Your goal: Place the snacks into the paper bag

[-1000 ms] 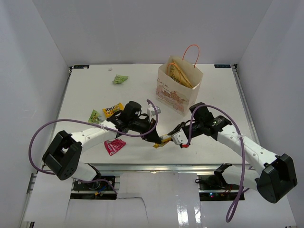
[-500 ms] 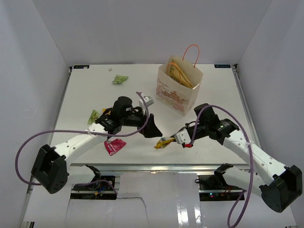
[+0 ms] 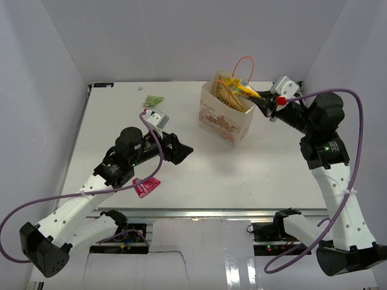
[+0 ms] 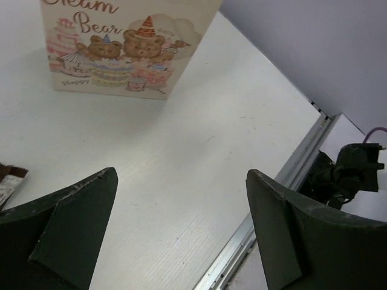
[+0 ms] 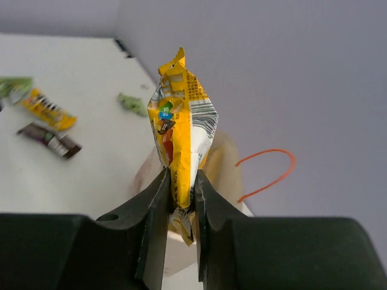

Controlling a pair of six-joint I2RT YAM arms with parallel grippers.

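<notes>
Yellow packet (image 5: 180, 130) now pinched in right gripper (image 5: 180, 196), lifted from the table (image 3: 199, 175) front to just above paper bag (image 3: 221, 124) mouth. Left gripper (image 4: 181, 176) has let go, fingers spread wide, empty. Release into bag looks next.

left jaws spread wide, right jaws clamped

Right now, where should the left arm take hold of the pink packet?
Come straight down from above and pinch the pink packet across its short width, mid-body. It lies flat on the table, so a sideways approach would probably find no edge to catch.
</notes>
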